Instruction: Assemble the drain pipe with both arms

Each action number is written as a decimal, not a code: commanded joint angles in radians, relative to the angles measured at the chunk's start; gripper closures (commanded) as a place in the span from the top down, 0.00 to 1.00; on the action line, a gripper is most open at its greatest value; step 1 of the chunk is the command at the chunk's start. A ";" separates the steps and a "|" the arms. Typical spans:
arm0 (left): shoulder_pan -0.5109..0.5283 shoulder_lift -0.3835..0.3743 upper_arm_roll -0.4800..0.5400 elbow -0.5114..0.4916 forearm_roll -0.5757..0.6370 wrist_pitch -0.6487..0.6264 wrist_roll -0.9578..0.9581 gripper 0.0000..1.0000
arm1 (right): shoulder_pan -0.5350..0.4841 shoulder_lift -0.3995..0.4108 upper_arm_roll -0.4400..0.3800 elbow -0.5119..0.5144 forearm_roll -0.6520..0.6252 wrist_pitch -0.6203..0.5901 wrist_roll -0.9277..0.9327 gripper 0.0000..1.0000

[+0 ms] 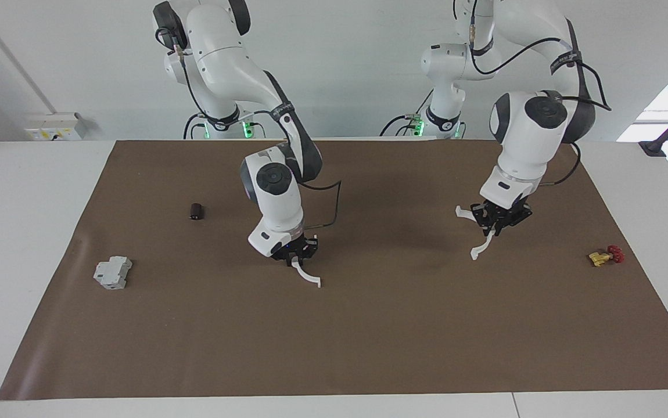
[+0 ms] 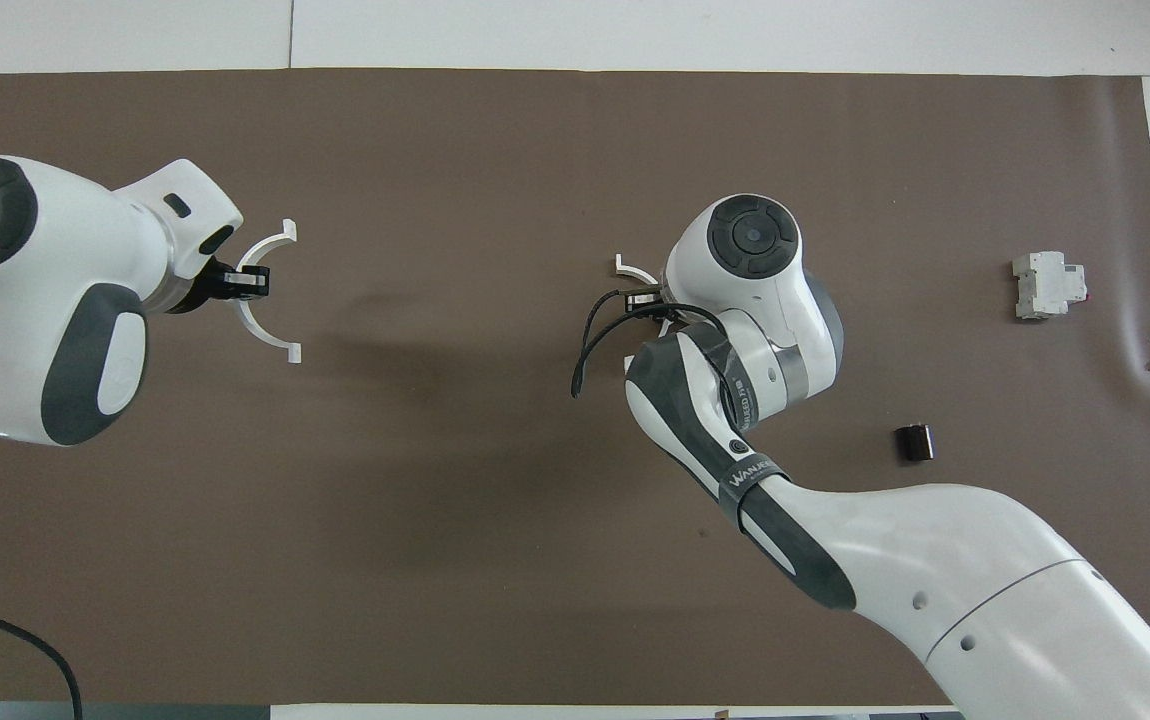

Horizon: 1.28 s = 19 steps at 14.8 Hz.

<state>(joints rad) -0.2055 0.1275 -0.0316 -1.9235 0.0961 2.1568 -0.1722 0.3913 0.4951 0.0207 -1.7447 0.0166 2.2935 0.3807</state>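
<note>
— White walls stood at the robots' end of the room, and a brown mat (image 1: 334, 325) covered the white table (image 1: 20, 232). What did the facing view show?

— The right gripper (image 1: 298, 251) hung low over the middle of the mat, opening to let go of one thin white plastic half-ring arc (image 1: 307, 275); the arc's free end with its small tab pointed away from the robots. The left gripper (image 1: 499, 219) hung over the mat toward the left arm's end of the table, clamped on the second white half-ring arc (image 1: 481, 247). The two arcs were well apart.

— Anything else lying there?

— A grey boxy block (image 1: 112, 273) and a small dark cylinder (image 1: 196, 212) lay toward the right arm's end, the cylinder nearer to the robots than the block. A small yellow-and-red valve (image 1: 606, 256) lay toward the left arm's end.

— And the overhead view?

— The left gripper gripped its arc (image 2: 265, 296) at mid-curve, the open side facing the middle of the mat. The right arm (image 2: 835, 540) covered most of the other arc (image 2: 632, 270); only one tabbed end showed beside the wrist. The block (image 2: 1047, 285) lay farther from the robots than the cylinder (image 2: 915, 443).
</note>
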 commanded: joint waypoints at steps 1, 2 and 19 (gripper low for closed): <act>-0.087 0.078 0.012 0.093 0.019 -0.025 -0.124 0.00 | -0.041 -0.012 0.002 0.112 -0.027 -0.121 -0.051 1.00; -0.125 0.108 0.012 0.130 0.019 -0.031 -0.150 0.00 | -0.057 -0.016 0.002 0.164 -0.036 -0.182 -0.068 1.00; -0.403 0.520 0.018 0.523 -0.052 -0.080 -0.418 0.00 | -0.385 -0.475 -0.008 0.153 -0.030 -0.781 -0.336 1.00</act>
<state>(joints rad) -0.5741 0.5876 -0.0312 -1.4757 0.0555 2.1126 -0.5582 0.0266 0.0431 0.0036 -1.5422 -0.0099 1.4878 0.0596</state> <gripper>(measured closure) 0.793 0.000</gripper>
